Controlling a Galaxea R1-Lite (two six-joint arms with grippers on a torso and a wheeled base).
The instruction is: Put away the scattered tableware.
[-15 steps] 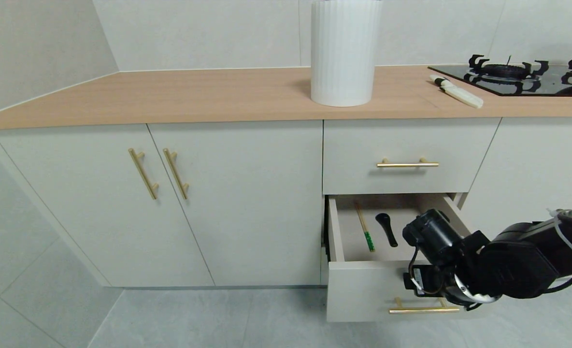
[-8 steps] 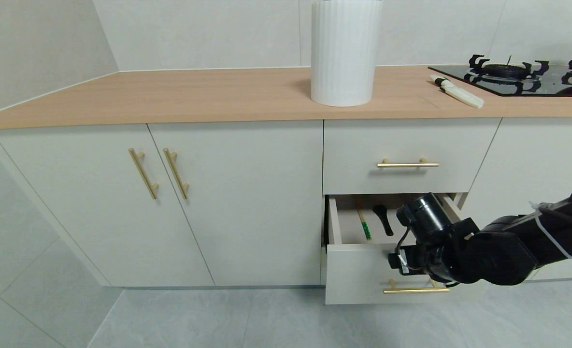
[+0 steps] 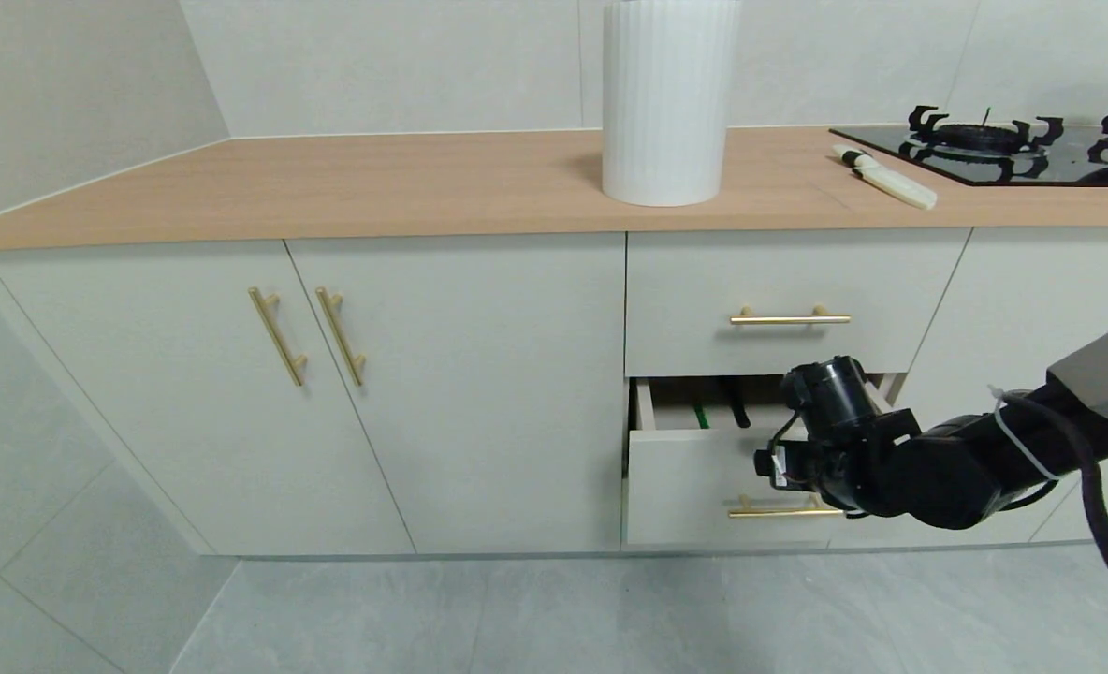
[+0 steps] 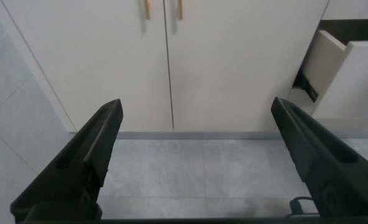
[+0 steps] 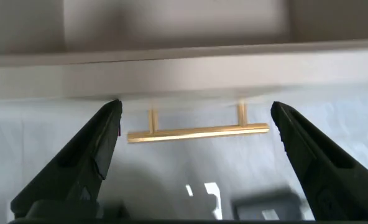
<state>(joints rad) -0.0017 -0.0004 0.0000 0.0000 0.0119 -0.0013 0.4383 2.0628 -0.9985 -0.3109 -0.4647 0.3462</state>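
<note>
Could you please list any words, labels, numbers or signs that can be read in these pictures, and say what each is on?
No text is legible in any view.
White sticker on the right arm's wrist: too small to read.
White ribbed container and lower drawer: no print visible.

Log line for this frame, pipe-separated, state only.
lower drawer ajar | chopsticks, black spoon inside | right end effector open, at drawer handle | left end effector open, facing cabinet doors
</note>
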